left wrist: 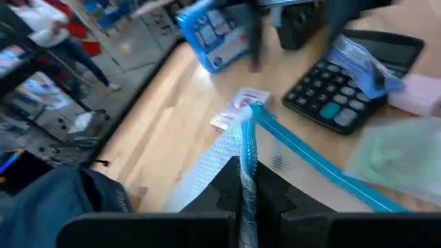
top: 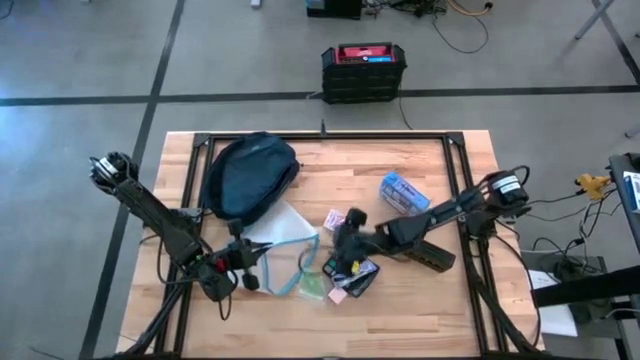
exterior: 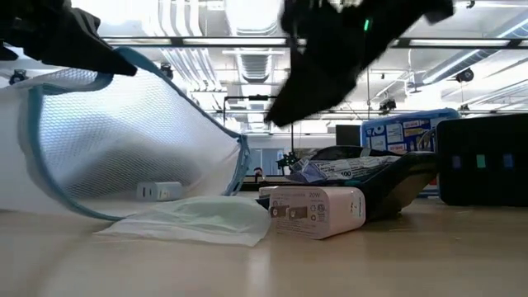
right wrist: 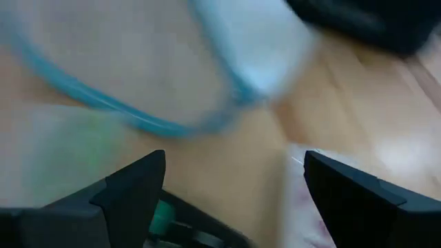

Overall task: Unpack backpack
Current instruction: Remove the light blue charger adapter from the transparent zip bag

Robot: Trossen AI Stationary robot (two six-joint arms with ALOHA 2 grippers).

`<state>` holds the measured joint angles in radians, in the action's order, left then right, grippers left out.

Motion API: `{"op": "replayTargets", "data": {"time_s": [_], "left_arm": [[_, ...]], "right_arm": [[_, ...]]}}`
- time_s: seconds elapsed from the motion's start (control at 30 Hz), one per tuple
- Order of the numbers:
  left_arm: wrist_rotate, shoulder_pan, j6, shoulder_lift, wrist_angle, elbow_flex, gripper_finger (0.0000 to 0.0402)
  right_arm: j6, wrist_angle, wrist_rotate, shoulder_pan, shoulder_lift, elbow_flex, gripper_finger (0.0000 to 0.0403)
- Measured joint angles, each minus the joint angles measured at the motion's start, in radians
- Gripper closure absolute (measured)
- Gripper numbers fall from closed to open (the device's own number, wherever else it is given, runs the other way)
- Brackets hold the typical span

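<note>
The left hand pinches the mesh pouch by its blue rim to lift it, backpack lying just beyond, while the right hand, spread, hovers above the calculator.

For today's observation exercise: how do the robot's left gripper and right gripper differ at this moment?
The left gripper is shut on the blue-trimmed mesh pouch; the right gripper stands open, holding nothing. The left gripper sits near the table's left front, beside the backpack; the right gripper hovers mid-table over the calculator. Both are dark and two-fingered.
</note>
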<state>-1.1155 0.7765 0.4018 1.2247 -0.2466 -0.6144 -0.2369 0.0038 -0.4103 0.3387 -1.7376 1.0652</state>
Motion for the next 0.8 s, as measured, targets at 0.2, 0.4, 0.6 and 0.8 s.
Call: {"op": "replayTargets", "data": {"time_s": [0.2, 0.4, 0.6, 0.8], "left_arm": [[-0.116, -0.002, -0.075, 0.0, 0.019, -0.011, 0.0402], [-0.084, 0.002, -0.154, 0.001, 0.036, -0.098, 0.0402], [0.003, 0.017, -0.199, 0.051, 0.046, -0.154, 0.0402], [0.008, 0.022, -0.185, 0.144, 0.078, -0.156, 0.0402]], "right_arm": [[0.034, 0.224, -0.001, 0.052, -0.183, 0.083, 0.0076], [0.039, 0.227, -0.007, 0.023, -0.413, 0.242, 0.0086], [0.02, 0.198, -0.001, -0.001, -0.499, 0.314, 0.0097], [0.026, 0.188, -0.011, -0.017, -0.495, 0.311, 0.0098]]}}
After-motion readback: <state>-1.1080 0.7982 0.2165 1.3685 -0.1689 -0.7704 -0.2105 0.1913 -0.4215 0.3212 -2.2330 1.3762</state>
